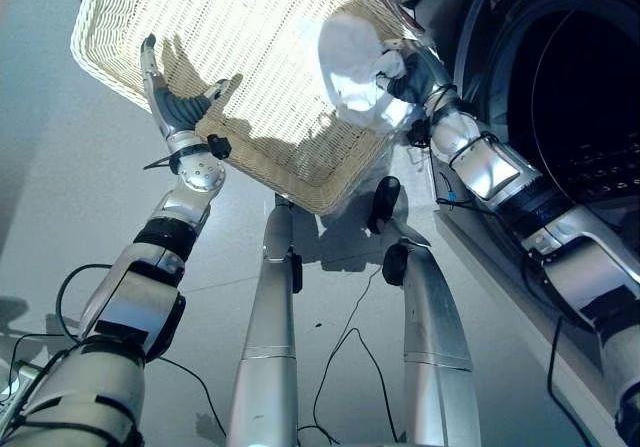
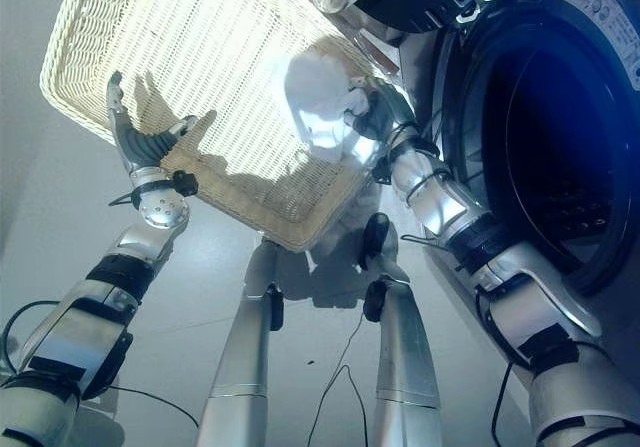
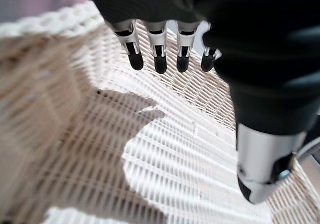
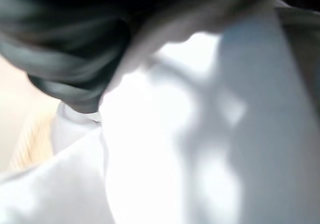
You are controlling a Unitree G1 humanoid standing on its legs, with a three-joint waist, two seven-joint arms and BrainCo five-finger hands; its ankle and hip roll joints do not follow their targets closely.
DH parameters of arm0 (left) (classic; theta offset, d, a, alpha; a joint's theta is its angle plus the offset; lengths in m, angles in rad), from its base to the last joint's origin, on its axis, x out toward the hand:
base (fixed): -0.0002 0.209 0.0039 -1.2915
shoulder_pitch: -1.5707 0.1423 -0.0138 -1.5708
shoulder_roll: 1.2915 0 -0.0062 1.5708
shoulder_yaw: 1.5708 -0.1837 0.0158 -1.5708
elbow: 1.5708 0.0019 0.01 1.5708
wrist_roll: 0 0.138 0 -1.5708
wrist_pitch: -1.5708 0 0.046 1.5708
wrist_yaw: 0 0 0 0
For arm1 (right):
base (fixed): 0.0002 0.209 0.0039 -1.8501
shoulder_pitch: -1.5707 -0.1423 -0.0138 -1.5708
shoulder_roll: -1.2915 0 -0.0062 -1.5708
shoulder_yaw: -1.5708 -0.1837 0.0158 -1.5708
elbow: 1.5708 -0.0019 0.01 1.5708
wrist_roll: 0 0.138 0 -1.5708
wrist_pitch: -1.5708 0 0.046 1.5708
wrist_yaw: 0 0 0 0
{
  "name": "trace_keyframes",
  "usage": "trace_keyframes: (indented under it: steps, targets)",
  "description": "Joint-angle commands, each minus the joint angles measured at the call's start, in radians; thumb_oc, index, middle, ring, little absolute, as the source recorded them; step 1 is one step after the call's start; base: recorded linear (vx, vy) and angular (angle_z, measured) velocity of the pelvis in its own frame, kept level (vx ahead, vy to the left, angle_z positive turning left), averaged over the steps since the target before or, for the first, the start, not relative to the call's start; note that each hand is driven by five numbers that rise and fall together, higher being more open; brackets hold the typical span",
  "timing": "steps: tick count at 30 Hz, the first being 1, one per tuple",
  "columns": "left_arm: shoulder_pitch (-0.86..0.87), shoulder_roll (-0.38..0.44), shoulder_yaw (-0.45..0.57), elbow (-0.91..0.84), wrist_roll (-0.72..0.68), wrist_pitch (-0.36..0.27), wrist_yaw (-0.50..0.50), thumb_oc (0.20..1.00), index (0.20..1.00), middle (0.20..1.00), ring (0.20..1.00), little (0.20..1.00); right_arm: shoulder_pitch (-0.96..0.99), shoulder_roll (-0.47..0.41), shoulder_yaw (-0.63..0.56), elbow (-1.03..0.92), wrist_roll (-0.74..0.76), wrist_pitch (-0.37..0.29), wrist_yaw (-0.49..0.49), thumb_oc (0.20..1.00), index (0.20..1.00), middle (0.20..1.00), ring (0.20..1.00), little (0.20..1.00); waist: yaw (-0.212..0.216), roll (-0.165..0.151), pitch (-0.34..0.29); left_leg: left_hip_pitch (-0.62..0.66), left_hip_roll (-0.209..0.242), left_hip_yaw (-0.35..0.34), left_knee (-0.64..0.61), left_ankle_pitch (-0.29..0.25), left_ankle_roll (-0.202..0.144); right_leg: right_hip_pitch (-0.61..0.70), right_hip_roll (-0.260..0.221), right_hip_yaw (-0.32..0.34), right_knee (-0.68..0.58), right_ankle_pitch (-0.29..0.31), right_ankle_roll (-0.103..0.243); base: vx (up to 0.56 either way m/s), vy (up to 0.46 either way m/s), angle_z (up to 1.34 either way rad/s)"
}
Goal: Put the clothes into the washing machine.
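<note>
Woven wicker basket (image 1: 250, 37), soft white cloth (image 1: 350, 67)

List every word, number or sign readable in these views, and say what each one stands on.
No text can be read.
The washing machine has a strip of print and round symbols on its front panel, at the top right corner of the right eye view: too small to read.
The wicker basket and the white garment bear no print.
</note>
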Motion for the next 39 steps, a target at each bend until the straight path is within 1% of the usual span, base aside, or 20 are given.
trace_keyframes:
  steps: [1, 2, 5, 8, 9, 11, 14, 19, 21, 24, 25, 27, 29, 31, 32, 33, 34, 35, 36, 39]
  targets:
    - [0.0, -0.042, 0.086, -0.006, 0.046, -0.043, 0.051, 1.0, 1.0, 1.0, 1.0, 1.0, 0.097, 0.01, -0.076, -0.095, 0.203, -0.165, -0.018, 0.2, 0.2, 0.2, 0.2, 0.2, -0.009, -0.019, -0.019, -0.012, -0.049, 0.089, 0.154, -0.154, 0.022, 0.061, 0.079, 0.019, -0.241, 0.185, 0.125, 0.0, 0.064, -0.02]
    - [0.006, -0.043, 0.089, -0.01, 0.047, -0.041, 0.059, 1.0, 1.0, 1.0, 1.0, 1.0, 0.136, 0.019, -0.112, -0.118, 0.267, -0.213, 0.005, 0.2, 0.2, 0.2, 0.2, 0.2, -0.015, -0.021, -0.019, -0.01, -0.046, 0.093, 0.154, -0.156, 0.023, 0.06, 0.079, 0.023, -0.238, 0.184, 0.126, 0.0, 0.05, -0.04]
    - [0.018, -0.039, 0.092, -0.014, 0.04, -0.044, 0.064, 1.0, 1.0, 1.0, 1.0, 1.0, 0.211, 0.031, -0.177, -0.158, 0.388, -0.294, 0.052, 0.2, 0.2, 0.2, 0.2, 0.2, -0.029, -0.022, -0.019, -0.003, -0.04, 0.101, 0.154, -0.161, 0.022, 0.061, 0.078, 0.028, -0.233, 0.182, 0.128, -0.01, 0.046, -0.08]
    - [0.027, -0.035, 0.091, -0.016, 0.035, -0.05, 0.068, 1.0, 1.0, 1.0, 1.0, 1.0, 0.253, 0.036, -0.227, -0.157, 0.497, -0.353, 0.09, 0.2, 0.2, 0.2, 0.2, 0.2, -0.037, -0.021, -0.019, 0.001, -0.036, 0.105, 0.153, -0.163, 0.021, 0.061, 0.076, 0.033, -0.231, 0.182, 0.13, -0.01, 0.015, -0.03]
    - [0.03, -0.029, 0.091, -0.012, 0.03, -0.057, 0.066, 1.0, 1.0, 1.0, 1.0, 1.0, 0.27, 0.034, -0.247, -0.146, 0.597, -0.376, 0.125, 0.2, 0.2, 0.2, 0.2, 0.2, -0.039, -0.021, -0.019, 0.003, -0.034, 0.106, 0.152, -0.164, 0.021, 0.062, 0.075, 0.034, -0.231, 0.182, 0.13, -0.01, 0.006, -0.06]
    - [0.033, -0.024, 0.093, -0.009, 0.025, -0.06, 0.062, 1.0, 1.0, 1.0, 1.0, 1.0, 0.288, 0.039, -0.272, -0.121, 0.687, -0.398, 0.163, 0.2, 0.2, 0.2, 0.2, 0.2, -0.041, -0.021, -0.019, 0.007, -0.031, 0.108, 0.152, -0.166, 0.02, 0.066, 0.073, 0.035, -0.233, 0.182, 0.132, -0.01, 0.0, -0.07]
    - [0.027, -0.015, 0.087, 0.009, 0.016, -0.069, 0.056, 1.0, 1.0, 1.0, 1.0, 1.0, 0.306, 0.047, -0.308, -0.025, 0.9, -0.398, 0.238, 0.2, 0.2, 0.2, 0.2, 0.2, -0.044, -0.023, -0.019, 0.015, -0.026, 0.108, 0.149, -0.17, 0.016, 0.074, 0.072, 0.037, -0.239, 0.184, 0.134, -0.01, -0.015, -0.09]
    - [0.023, -0.008, 0.073, 0.042, 0.003, -0.104, 0.042, 1.0, 1.0, 1.0, 1.0, 1.0, 0.283, 0.035, -0.354, 0.264, 1.216, -0.329, 0.258, 0.2, 0.2, 0.2, 0.2, 0.2, -0.036, -0.018, -0.019, 0.026, -0.019, 0.111, 0.137, -0.172, 0.012, 0.085, 0.07, 0.036, -0.253, 0.187, 0.132, -0.01, -0.009, -0.06]
    - [0.017, -0.011, 0.062, 0.064, 0.004, -0.123, 0.036, 1.0, 1.0, 1.0, 1.0, 1.0, 0.233, -0.002, -0.407, 0.437, 1.305, -0.302, 0.217, 0.2, 0.2, 0.2, 0.2, 0.2, -0.029, -0.012, -0.019, 0.029, -0.018, 0.108, 0.14, -0.177, 0.01, 0.09, 0.069, 0.037, -0.258, 0.19, 0.132, 0.01, -0.029, -0.04]
    - [0.014, -0.011, 0.057, 0.069, 0.001, -0.126, 0.034, 1.0, 1.0, 1.0, 1.0, 1.0, 0.204, -0.026, -0.427, 0.498, 1.335, -0.293, 0.191, 0.2, 0.2, 0.2, 0.2, 0.2, -0.026, -0.01, -0.019, 0.03, -0.017, 0.107, 0.141, -0.179, 0.01, 0.094, 0.069, 0.037, -0.262, 0.192, 0.133, 0.0, -0.017, 0.01]
    - [0.012, -0.007, 0.042, 0.077, -0.003, -0.13, 0.034, 1.0, 1.0, 1.0, 1.0, 1.0, 0.13, -0.099, -0.462, 0.606, 1.37, -0.314, 0.084, 0.2, 0.2, 0.2, 0.2, 0.2, -0.02, -0.008, -0.019, 0.031, -0.014, 0.103, 0.146, -0.185, 0.008, 0.101, 0.067, 0.035, -0.27, 0.2, 0.136, 0.01, -0.081, 0.04]
    - [0.03, 0.011, 0.02, 0.059, -0.013, -0.128, 0.042, 1.0, 1.0, 1.0, 1.0, 1.0, 0.068, -0.187, -0.473, 0.661, 1.364, -0.337, -0.076, 0.2, 0.2, 0.2, 0.2, 0.2, -0.014, -0.013, -0.019, 0.029, -0.011, 0.095, 0.154, -0.19, 0.008, 0.111, 0.065, 0.028, -0.275, 0.208, 0.14, 0.0, -0.099, -0.01]
    - [0.038, 0.016, 0.009, 0.047, -0.012, -0.124, 0.053, 1.0, 1.0, 1.0, 1.0, 1.0, 0.044, -0.219, -0.469, 0.667, 1.369, -0.369, -0.117, 0.2, 0.2, 0.2, 0.2, 0.2, -0.012, -0.018, -0.019, 0.028, -0.011, 0.09, 0.156, -0.192, 0.009, 0.115, 0.066, 0.026, -0.279, 0.213, 0.142, 0.0, -0.061, 0.01]
    - [0.063, 0.039, -0.002, 0.012, -0.017, -0.12, 0.065, 1.0, 1.0, 1.0, 1.0, 1.0, -0.008, -0.292, -0.448, 0.63, 1.317, -0.466, -0.24, 0.2, 0.2, 0.2, 0.2, 0.2, -0.01, -0.028, -0.019, 0.026, -0.008, 0.084, 0.157, -0.195, 0.01, 0.122, 0.068, 0.022, -0.286, 0.216, 0.142, -0.02, -0.048, 0.03]
    - [0.087, 0.066, -0.002, -0.007, -0.027, -0.125, 0.06, 1.0, 1.0, 1.0, 1.0, 1.0, -0.029, -0.347, -0.439, 0.593, 1.268, -0.545, -0.298, 0.2, 0.2, 0.2, 0.2, 0.2, -0.012, -0.039, -0.019, 0.03, -0.006, 0.081, 0.155, -0.196, 0.011, 0.132, 0.072, 0.019, -0.293, 0.219, 0.142, -0.02, -0.03, -0.03]
    - [0.087, 0.066, -0.002, -0.007, -0.027, -0.125, 0.06, 1.0, 1.0, 1.0, 1.0, 1.0, -0.029, -0.347, -0.439, 0.593, 1.268, -0.545, -0.298, 0.2, 0.2, 0.2, 0.2, 0.2, -0.012, -0.039, -0.019, 0.03, -0.006, 0.081, 0.155, -0.196, 0.011, 0.132, 0.072, 0.019, -0.293, 0.219, 0.142, -0.04, -0.021, -0.07]
    - [0.107, 0.097, 0.006, -0.027, -0.05, -0.118, 0.051, 1.0, 1.0, 1.0, 1.0, 1.0, -0.032, -0.403, -0.437, 0.548, 1.159, -0.629, -0.33, 0.608, 0.608, 0.608, 0.608, 0.608, -0.021, -0.054, -0.019, 0.041, -0.003, 0.078, 0.155, -0.197, 0.013, 0.149, 0.08, 0.02, -0.302, 0.224, 0.142, -0.05, 0.011, -0.07]
    - [0.116, 0.115, 0.018, -0.035, -0.063, -0.114, 0.037, 1.0, 1.0, 1.0, 1.0, 1.0, -0.024, -0.428, -0.446, 0.506, 1.1, -0.64, -0.322, 1.0, 1.0, 1.0, 1.0, 1.0, -0.027, -0.064, -0.019, 0.048, 0.001, 0.079, 0.156, -0.197, 0.014, 0.159, 0.084, 0.021, -0.302, 0.224, 0.142, -0.05, 0.011, -0.07]
    - [0.116, 0.118, 0.02, -0.034, -0.065, -0.113, 0.033, 1.0, 1.0, 1.0, 1.0, 1.0, -0.02, -0.429, -0.45, 0.502, 1.096, -0.636, -0.314, 1.0, 1.0, 1.0, 1.0, 1.0, -0.027, -0.066, -0.019, 0.051, 0.001, 0.079, 0.155, -0.197, 0.015, 0.162, 0.085, 0.021, -0.303, 0.224, 0.142, -0.03, 0.005, -0.05]
    - [0.09, 0.131, 0.027, -0.02, -0.077, -0.101, -0.012, 1.0, 1.0, 1.0, 1.0, 1.0, 0.0, -0.441, -0.459, 0.547, 1.076, -0.538, -0.218, 1.0, 1.0, 1.0, 1.0, 1.0, -0.021, -0.078, -0.019, 0.067, -0.001, 0.074, 0.149, -0.198, 0.021, 0.18, 0.081, 0.017, -0.305, 0.219, 0.141, 0.0, 0.0, 0.0]
